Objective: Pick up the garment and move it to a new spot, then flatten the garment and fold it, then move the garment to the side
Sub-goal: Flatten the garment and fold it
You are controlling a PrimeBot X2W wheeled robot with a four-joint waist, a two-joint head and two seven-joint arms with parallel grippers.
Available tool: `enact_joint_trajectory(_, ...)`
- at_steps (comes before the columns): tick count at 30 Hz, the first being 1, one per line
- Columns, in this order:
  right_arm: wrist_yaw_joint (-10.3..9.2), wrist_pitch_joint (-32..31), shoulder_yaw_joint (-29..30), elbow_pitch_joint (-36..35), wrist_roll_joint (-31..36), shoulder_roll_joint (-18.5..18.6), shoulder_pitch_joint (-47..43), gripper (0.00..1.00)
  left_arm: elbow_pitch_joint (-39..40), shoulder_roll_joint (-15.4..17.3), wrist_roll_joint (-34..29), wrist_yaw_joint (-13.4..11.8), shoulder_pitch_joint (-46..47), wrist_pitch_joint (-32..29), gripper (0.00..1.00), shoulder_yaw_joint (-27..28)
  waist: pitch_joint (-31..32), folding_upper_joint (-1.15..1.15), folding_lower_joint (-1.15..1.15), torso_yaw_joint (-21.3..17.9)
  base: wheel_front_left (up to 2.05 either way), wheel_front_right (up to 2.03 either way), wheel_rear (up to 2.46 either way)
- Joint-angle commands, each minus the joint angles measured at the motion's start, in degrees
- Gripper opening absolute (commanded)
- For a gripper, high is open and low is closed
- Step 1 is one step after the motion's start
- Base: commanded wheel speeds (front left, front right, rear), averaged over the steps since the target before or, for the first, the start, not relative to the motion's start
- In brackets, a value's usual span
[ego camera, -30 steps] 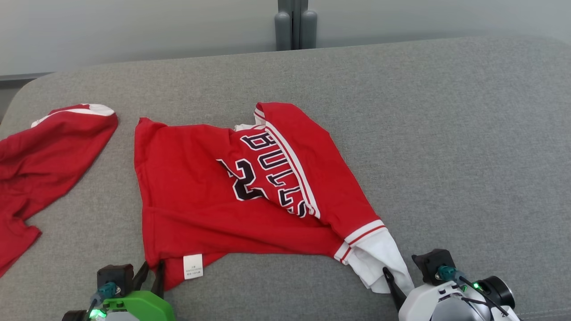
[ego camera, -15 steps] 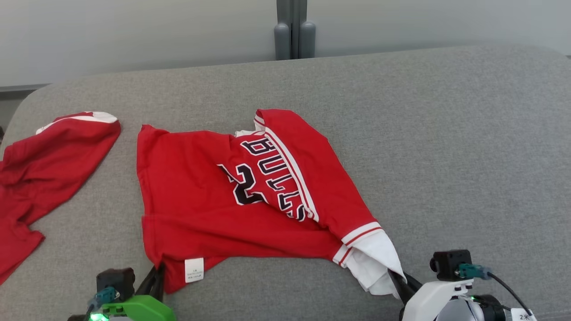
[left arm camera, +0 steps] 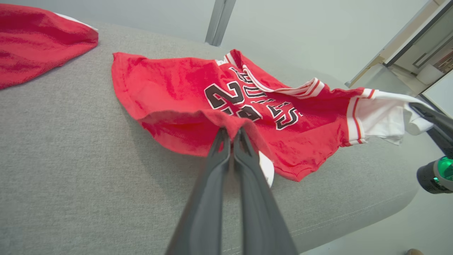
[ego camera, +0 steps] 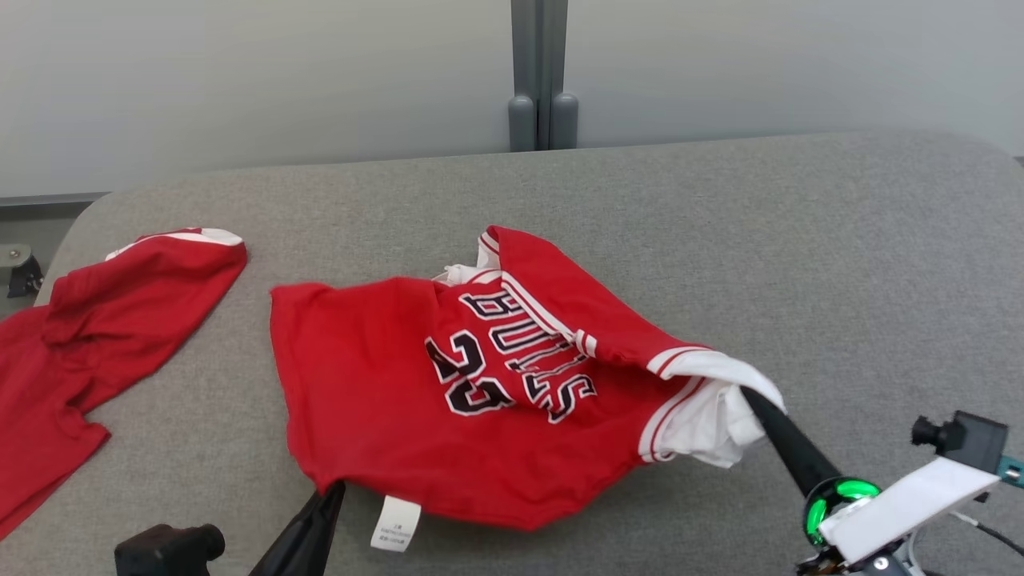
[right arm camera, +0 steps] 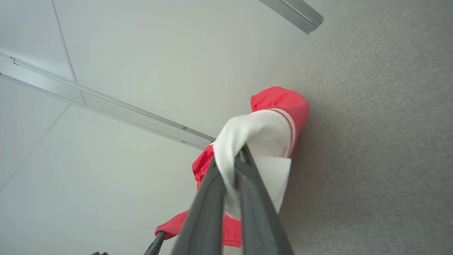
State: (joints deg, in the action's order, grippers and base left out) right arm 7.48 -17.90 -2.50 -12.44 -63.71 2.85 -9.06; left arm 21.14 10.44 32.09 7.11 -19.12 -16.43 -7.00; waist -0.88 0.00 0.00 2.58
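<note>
Head camera has tilted. The whole scene sits lower in the head view than a second ago, so I discount that shift.

Real changes:
- The jersey point(ego camera: 376, 400) no longer lies flat.
- Its near hem is now up off the grey cushion point(ego camera: 800, 240), pinched in my left gripper point(left arm camera: 231, 131).
- The white label point(ego camera: 394, 524) now hangs free below the hem instead of lying against the red cloth.
- My right gripper point(ego camera: 750, 396) has raised the white sleeve point(ego camera: 708, 400) clear of the cushion.
- The red flap that covered part of the lettering point(ego camera: 528, 360) has opened, and the number now reads in full.
- The right arm's white body now sits farther out to the lower right of the sleeve.
</note>
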Motion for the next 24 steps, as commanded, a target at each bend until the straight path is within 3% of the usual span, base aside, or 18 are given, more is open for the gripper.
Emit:
enact_joint_trajectory(1, 0.03, -0.2, 1.2, -2.6, -3.2, 0.1, -0.6, 0.0, 3.6, 0.5, 1.8, 0.3, -1.2, -0.9, 0.0, 0.0, 0.5, 0.0, 0.0, 0.2, 0.0, 0.0, 0.0)
enact_joint_trajectory(7, 0.03, -0.7, 6.8, -15.2, -14.3, 0.1, -1.0, 0.0, 17.8, 2.4, 8.7, 0.4, -0.4, -4.0, 0.0, 1.0, 1.2, 0.0, 0.0, -0.8, 0.0, 0.0, 0.0)
enact_joint_trajectory(15, 0.03, -2.7, 16.3, -30.2, -22.4, 1.2, 3.0, 0.0, 31.9, 6.4, 17.7, -0.3, 8.7, -8.9, 0.0, 5.5, -0.5, 0.0, 0.0, -4.2, 0.0, 0.0, 0.0)
enact_joint_trajectory(20, 0.03, -4.2, 19.8, -34.1, -21.1, 3.2, 7.4, 0.0, 33.5, 9.4, 22.5, -2.2, 19.5, -13.3, 0.0, 8.4, -5.0, 0.0, 0.0, -5.9, 0.0, 0.0, 0.0)
enact_joint_trajectory(24, 0.03, -6.8, 18.7, -31.8, -15.3, 3.7, 14.7, 0.0, 31.9, 13.0, 23.5, -3.9, 28.7, -17.7, 0.0, 10.0, -11.6, 0.0, 0.0, -6.7, 0.0, 0.0, 0.0)
